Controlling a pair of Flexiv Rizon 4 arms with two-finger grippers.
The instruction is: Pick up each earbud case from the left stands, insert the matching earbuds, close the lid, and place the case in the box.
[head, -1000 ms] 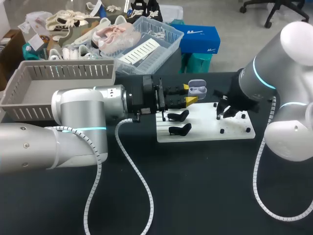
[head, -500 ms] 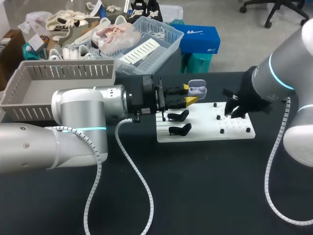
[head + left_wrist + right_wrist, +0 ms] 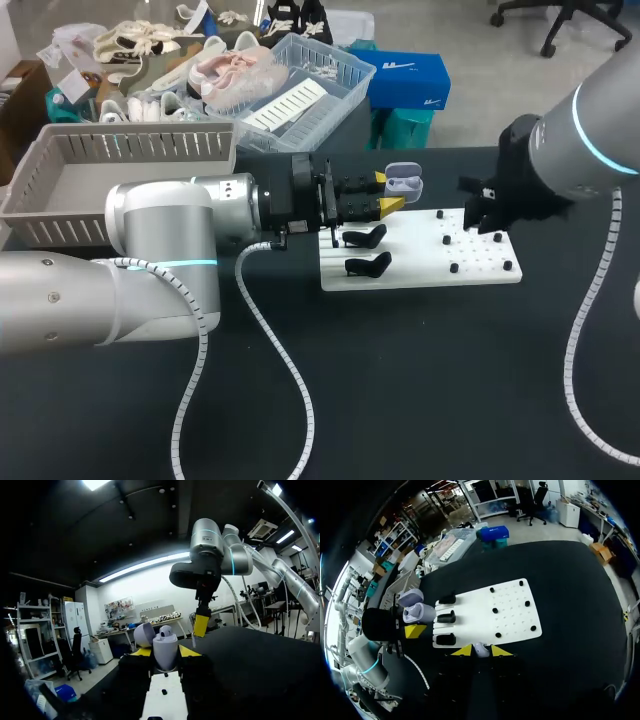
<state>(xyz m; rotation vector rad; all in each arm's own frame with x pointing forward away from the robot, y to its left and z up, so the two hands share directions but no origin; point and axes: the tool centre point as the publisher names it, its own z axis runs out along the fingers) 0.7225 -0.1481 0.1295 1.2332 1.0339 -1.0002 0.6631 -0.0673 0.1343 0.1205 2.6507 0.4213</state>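
Seen from above, my left claw is reaching in from the left of the frame toward the upper middle. It is gripping a pale lavender earbud case from both sides, and the lid is standing open. The case is hanging just past the far edge of a white pegged board, beyond two black stands.

My right claw is hovering at the right of the frame, above the board's far right corner and well apart from the case. Its yellow tips are set narrow and are pinching a small pale earbud between them. The grey box is waiting at the upper left.

I am judging that the earbud goes into the open case next, and several things could go wrong. The pinch is catching only a small part of the earbud, so a quick swing could shake it loose onto the board. If the earbud is turned the wrong way for its socket, it may be sitting proud and blocking the lid. If I am coming in too close, my two claws could knock together and twist the case in my left grip.
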